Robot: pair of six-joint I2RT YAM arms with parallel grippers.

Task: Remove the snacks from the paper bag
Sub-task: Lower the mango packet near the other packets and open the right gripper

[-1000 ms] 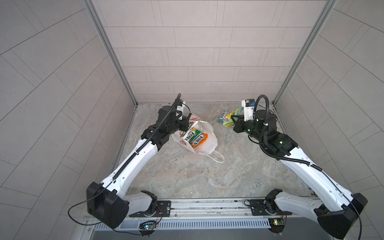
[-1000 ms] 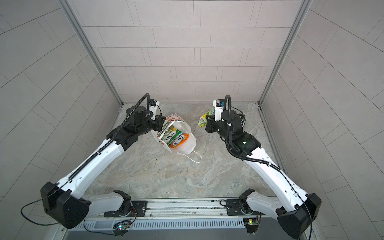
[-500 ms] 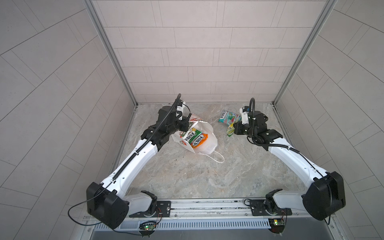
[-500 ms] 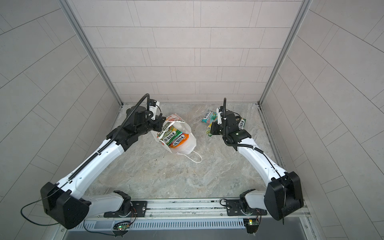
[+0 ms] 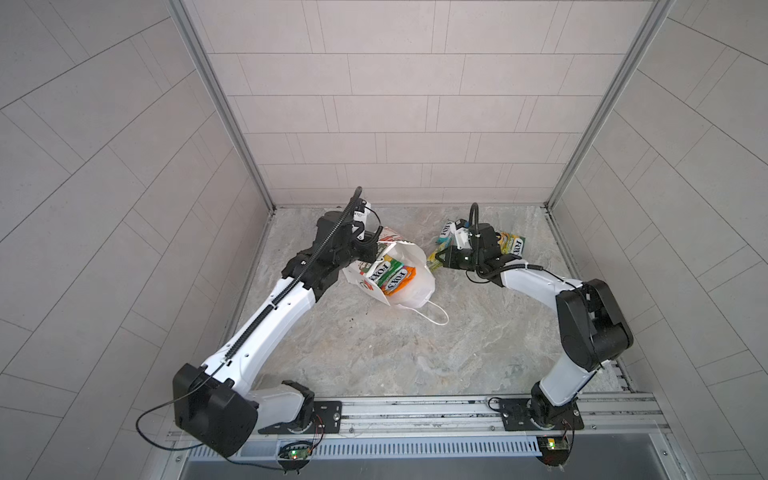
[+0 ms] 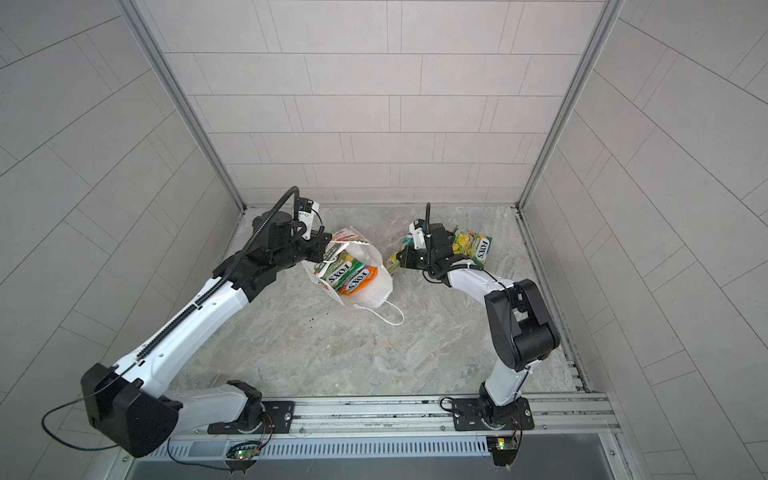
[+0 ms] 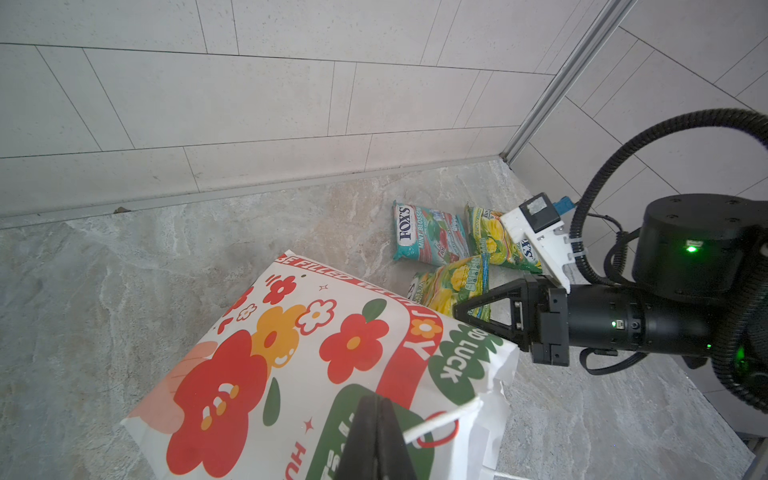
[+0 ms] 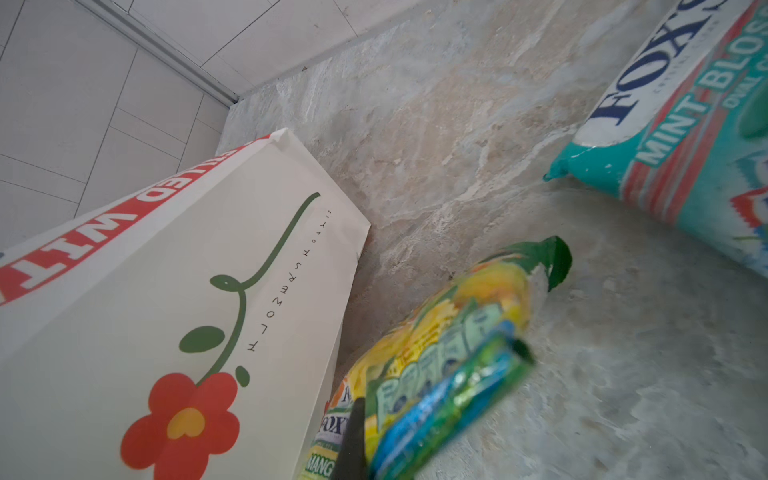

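At right end effector (image 7: 457, 311), blurred snack (image 8: 440, 357)

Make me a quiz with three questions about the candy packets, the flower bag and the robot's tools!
1. Where is the teal packet?
A) inside the paper bag
B) on the floor
C) in the left tool

2. How many packets are outside the bag?
A) one
B) six
C) three

3. What is the left tool doing?
A) pinching the bag's top edge
B) hanging open in the air
C) holding a packet

Answers:
1 B: the teal packet lies flat on the floor, away from the bag.
2 C: there is the teal one, a green-yellow packet behind the right arm, and a second green-yellow packet in the shut right tool.
3 A: the left wrist view shows its fingers shut on the paper bag's edge.
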